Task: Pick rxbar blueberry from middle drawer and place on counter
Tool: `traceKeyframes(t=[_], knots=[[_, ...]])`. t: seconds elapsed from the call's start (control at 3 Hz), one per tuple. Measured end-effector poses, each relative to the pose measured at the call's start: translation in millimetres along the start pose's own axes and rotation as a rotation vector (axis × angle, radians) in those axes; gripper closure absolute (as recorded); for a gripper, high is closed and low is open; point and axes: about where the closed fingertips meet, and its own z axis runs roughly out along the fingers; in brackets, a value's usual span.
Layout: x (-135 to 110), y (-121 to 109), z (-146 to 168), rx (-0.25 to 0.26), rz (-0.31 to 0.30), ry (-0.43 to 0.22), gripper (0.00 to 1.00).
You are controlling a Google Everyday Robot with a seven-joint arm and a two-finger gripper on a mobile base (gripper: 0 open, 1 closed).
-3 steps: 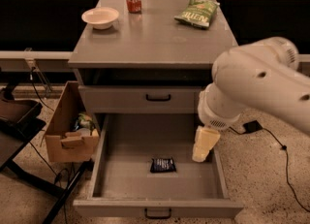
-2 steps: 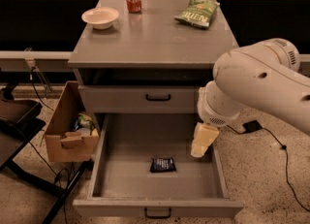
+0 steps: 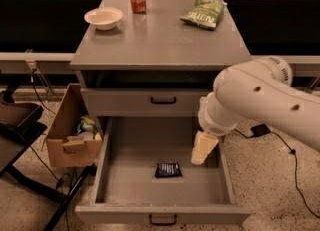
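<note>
Hovering over the open middle drawer's (image 3: 130,185) right side, the end effector (image 3: 202,149), spread impossible to tell, is at the approach step. The rxbar blueberry (image 3: 168,169) lies on the drawer floor just left, calling for a leftward descent.

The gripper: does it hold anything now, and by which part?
Nothing is held. The gripper hangs over the right side of the middle drawer, apart from the rxbar blueberry lying on the drawer floor.

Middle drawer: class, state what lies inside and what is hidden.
Inside the middle drawer, only the rxbar blueberry lies on the floor. The gripper hangs at its right side, apart from the bar, covering floor there.
</note>
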Motion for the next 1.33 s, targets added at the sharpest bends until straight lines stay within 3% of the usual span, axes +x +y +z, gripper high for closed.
traceKeyframes(t=[0.33,1.0,1.33], knots=[[1.8,1.7,73.7,-0.01,0.008,-0.051,0.0],[-3.3,-1.8,182.7,-0.01,-0.025,-0.116,0.0],[-3.6,-1.3,183.3,-0.012,-0.025,-0.117,0.0]])
